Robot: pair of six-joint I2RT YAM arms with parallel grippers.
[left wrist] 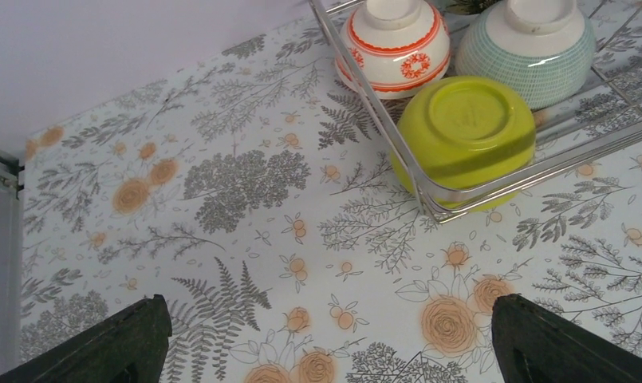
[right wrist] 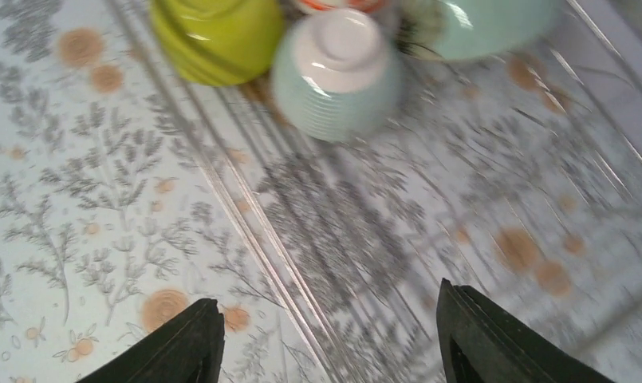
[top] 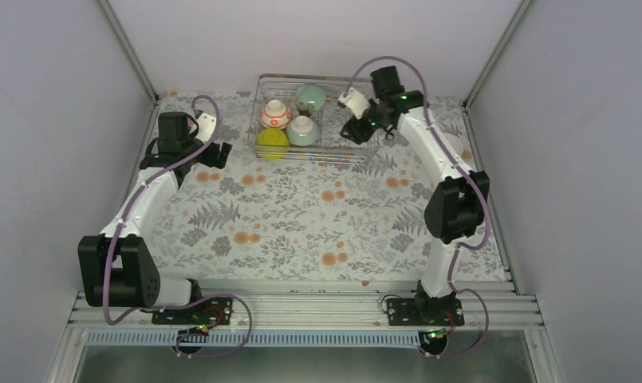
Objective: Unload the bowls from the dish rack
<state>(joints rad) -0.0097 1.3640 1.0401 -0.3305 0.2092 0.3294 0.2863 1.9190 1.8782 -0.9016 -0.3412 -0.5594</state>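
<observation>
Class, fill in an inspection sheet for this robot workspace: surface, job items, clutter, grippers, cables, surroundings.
Surface: table covered in a floral print, flat.
Job's things: wire dish rack at the far edge, holding four bowls: lime bowl, red-patterned bowl and ribbed teal bowl, all upside down; mint bowl behind them, pose unclear.
Clutter: white round dish on the table at the right, partly hidden behind the right arm.
Grippers: left gripper open, empty, over the table left of the rack; right gripper open, empty, over the rack's right part.
Cables: purple cables loop along both arms, clear of the bowls.
Surroundings: plain walls on three sides; metal rail at the near edge.
</observation>
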